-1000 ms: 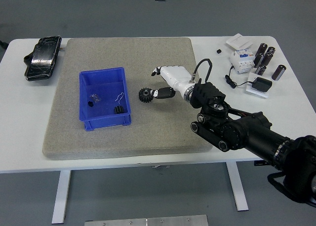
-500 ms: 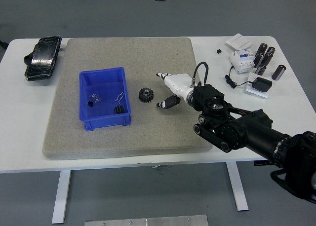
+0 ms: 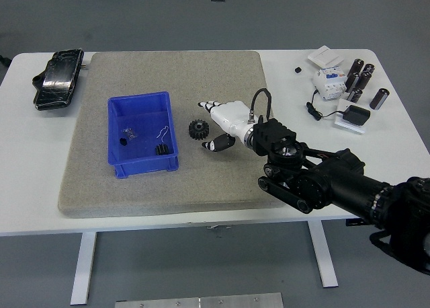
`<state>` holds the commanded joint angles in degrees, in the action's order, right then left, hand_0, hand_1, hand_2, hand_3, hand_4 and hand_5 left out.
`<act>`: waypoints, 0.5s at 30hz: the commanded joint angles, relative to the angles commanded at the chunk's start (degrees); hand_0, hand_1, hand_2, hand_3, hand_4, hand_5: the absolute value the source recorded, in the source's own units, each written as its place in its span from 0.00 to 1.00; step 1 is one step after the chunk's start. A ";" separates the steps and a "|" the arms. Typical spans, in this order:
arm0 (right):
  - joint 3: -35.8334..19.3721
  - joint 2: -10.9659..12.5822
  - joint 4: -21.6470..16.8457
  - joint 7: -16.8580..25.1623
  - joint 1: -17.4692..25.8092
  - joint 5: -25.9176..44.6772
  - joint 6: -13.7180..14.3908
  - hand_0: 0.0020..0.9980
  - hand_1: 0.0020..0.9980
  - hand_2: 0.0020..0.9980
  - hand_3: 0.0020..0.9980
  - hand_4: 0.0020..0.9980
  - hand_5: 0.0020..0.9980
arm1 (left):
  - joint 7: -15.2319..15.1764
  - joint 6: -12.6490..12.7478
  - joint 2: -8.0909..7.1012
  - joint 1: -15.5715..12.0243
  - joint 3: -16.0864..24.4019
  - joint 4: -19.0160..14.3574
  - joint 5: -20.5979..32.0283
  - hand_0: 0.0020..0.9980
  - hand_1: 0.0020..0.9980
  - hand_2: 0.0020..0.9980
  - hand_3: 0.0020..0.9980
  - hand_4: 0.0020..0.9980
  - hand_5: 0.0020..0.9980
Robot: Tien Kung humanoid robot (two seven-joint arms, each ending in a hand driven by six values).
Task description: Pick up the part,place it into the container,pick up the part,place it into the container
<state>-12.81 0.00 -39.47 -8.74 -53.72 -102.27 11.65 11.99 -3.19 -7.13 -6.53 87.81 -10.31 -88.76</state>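
Note:
A small black gear (image 3: pixel 197 129) lies on the grey mat (image 3: pixel 201 72), just right of the blue bin (image 3: pixel 115 134). Inside the bin sit a small black part (image 3: pixel 161 149), a thin wire piece and a tiny dark item. My right hand (image 3: pixel 213 125), white with dark fingertips, reaches in from the lower right and sits just right of the gear. Its fingers are spread on either side of the gear's right side and hold nothing. The left arm does not show.
A black pouch (image 3: pixel 57 78) lies at the table's far left. At the far right are several dark cylinders (image 3: pixel 359 79), white boxes (image 3: pixel 328 81) and a black adapter with cable (image 3: pixel 353 114). The table's near edge runs along the bottom.
The right hand drew back to the right, and has now shifted left again, close beside the gear. The gear stays on the mat.

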 joint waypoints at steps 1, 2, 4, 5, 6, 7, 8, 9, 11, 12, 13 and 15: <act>0.14 0.00 0.09 0.01 -0.06 0.00 -0.04 0.58 0.61 0.93 0.96 0.70 0.44 | 0.01 0.00 -0.01 0.00 0.01 0.00 -0.03 0.67 0.65 0.64 0.56 0.70 0.53; 0.29 0.00 0.15 0.02 -0.12 -0.01 -0.12 0.58 0.61 0.93 0.96 0.70 0.44 | 0.03 -0.01 -0.03 -0.01 0.02 0.00 -0.06 0.67 0.65 0.64 0.56 0.70 0.53; 0.57 0.00 0.23 -0.02 -0.21 -0.04 -0.37 0.58 0.61 0.93 0.96 0.70 0.44 | 0.04 -0.02 -0.07 -0.01 0.06 0.00 -0.13 0.67 0.65 0.64 0.56 0.70 0.53; 0.76 0.00 0.24 -0.03 -0.23 0.00 -0.58 0.58 0.61 0.93 0.96 0.70 0.44 | 0.04 -0.02 -0.09 0.00 0.09 0.00 -0.17 0.67 0.65 0.64 0.56 0.70 0.53; 0.95 0.00 0.24 -0.04 -0.24 0.06 -0.74 0.58 0.61 0.93 0.96 0.70 0.44 | 0.04 -0.02 -0.10 0.01 0.11 0.00 -0.20 0.67 0.65 0.64 0.56 0.70 0.53; 1.17 0.00 0.24 -0.01 -0.23 0.16 -0.87 0.53 0.56 0.86 0.92 0.67 0.44 | 0.03 -0.02 -0.11 0.01 0.13 0.00 -0.22 0.67 0.65 0.64 0.56 0.70 0.53; 1.39 0.00 0.23 0.09 -0.19 0.34 -0.86 0.53 0.56 0.86 0.92 0.67 0.44 | 0.03 -0.01 -0.10 0.00 0.13 0.00 -0.22 0.67 0.65 0.64 0.56 0.70 0.53; 1.60 0.00 0.21 0.19 -0.15 0.54 -0.84 0.53 0.56 0.86 0.92 0.67 0.44 | 0.03 -0.01 -0.08 -0.02 0.09 0.00 -0.17 0.67 0.65 0.64 0.56 0.70 0.53; 1.88 0.00 0.20 0.38 -0.10 0.87 -0.71 0.53 0.56 0.86 0.92 0.67 0.44 | 0.06 -0.01 -0.04 -0.07 0.08 0.00 -0.15 0.67 0.65 0.64 0.56 0.70 0.53; 1.95 0.00 0.17 0.50 -0.09 1.01 -0.59 0.53 0.56 0.86 0.92 0.67 0.44 | 0.07 0.00 -0.02 -0.10 0.06 0.00 -0.12 0.67 0.65 0.64 0.56 0.70 0.53; 1.97 0.00 0.10 0.62 -0.09 1.15 -0.45 0.51 0.53 0.71 0.83 0.61 0.40 | 0.09 -0.01 0.00 -0.11 0.04 0.00 -0.10 0.67 0.65 0.64 0.56 0.70 0.53; 1.96 0.00 -0.11 0.86 -0.13 1.48 -0.19 0.51 0.53 0.71 0.83 0.61 0.40 | 0.10 -0.02 0.01 -0.08 0.05 0.00 -0.14 0.67 0.65 0.64 0.56 0.70 0.53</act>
<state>-10.85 0.00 -39.58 -7.88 -53.84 -100.79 11.46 12.09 -3.20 -7.12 -6.61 87.86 -10.31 -88.90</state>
